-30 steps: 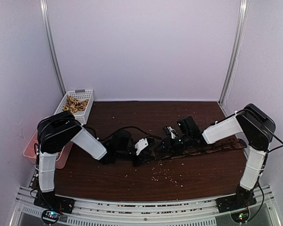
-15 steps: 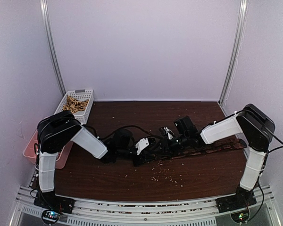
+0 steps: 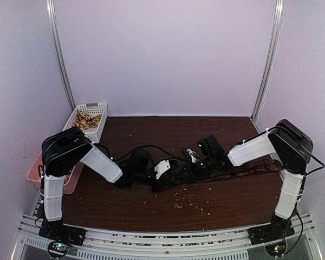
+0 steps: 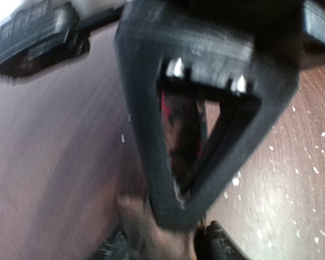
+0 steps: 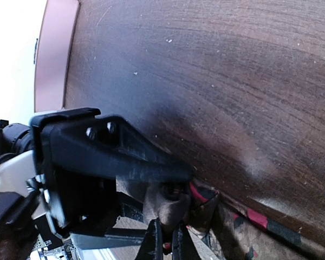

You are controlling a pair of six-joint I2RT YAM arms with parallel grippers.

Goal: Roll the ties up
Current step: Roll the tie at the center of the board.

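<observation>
Overhead, a white basket of tan pieces stands at the far left corner of the dark wooden table, with a pink tray nearer along the left edge. The left gripper lies low at mid-table, its jaws about half open and opening. Just right of it, the right gripper is pinched closed on a bunched fold of the tie, a dark brown patterned strip lying along the table toward the right arm, with pale crumbs scattered in front.
</observation>
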